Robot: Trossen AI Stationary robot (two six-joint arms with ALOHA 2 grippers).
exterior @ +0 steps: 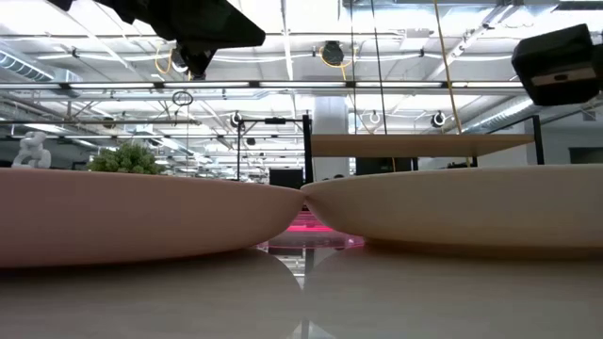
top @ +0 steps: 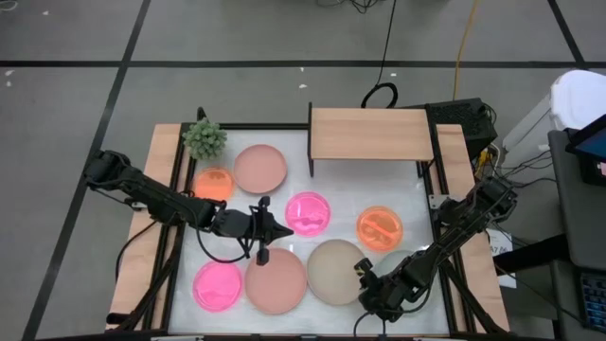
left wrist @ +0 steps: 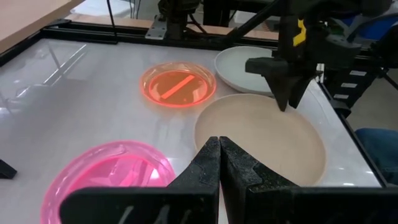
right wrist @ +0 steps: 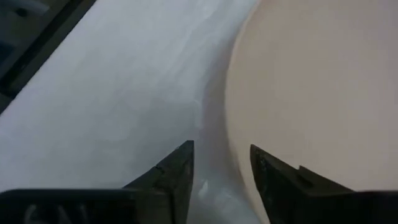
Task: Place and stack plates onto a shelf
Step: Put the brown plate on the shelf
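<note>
Several round plates lie flat on the white table. The beige plate (top: 333, 274) sits near the front, between a salmon plate (top: 276, 282) and a grey-green plate (left wrist: 242, 65). My right gripper (right wrist: 222, 152) is open and points steeply down at the beige plate's right rim. One finger is over the plate and the other over the table. My left gripper (top: 263, 232) hovers shut above the table's middle, near the pink plate (top: 308, 212). The wood-topped shelf (top: 369, 133) stands at the far edge with nothing on it. My right gripper straddles the beige plate's rim (right wrist: 239, 155) on the side toward the grey-green plate, coming from above. I cannot tell whether its fingertips (left wrist: 287, 104) touch the rim. The plate lies flat on the table.
Small orange plates (top: 380, 225) (top: 214, 183), a small pink plate (top: 218, 284) and a second salmon plate (top: 259, 168) lie around. A spiky green plant (top: 204, 138) stands at the far left corner. Bare table shows in front of the shelf.
</note>
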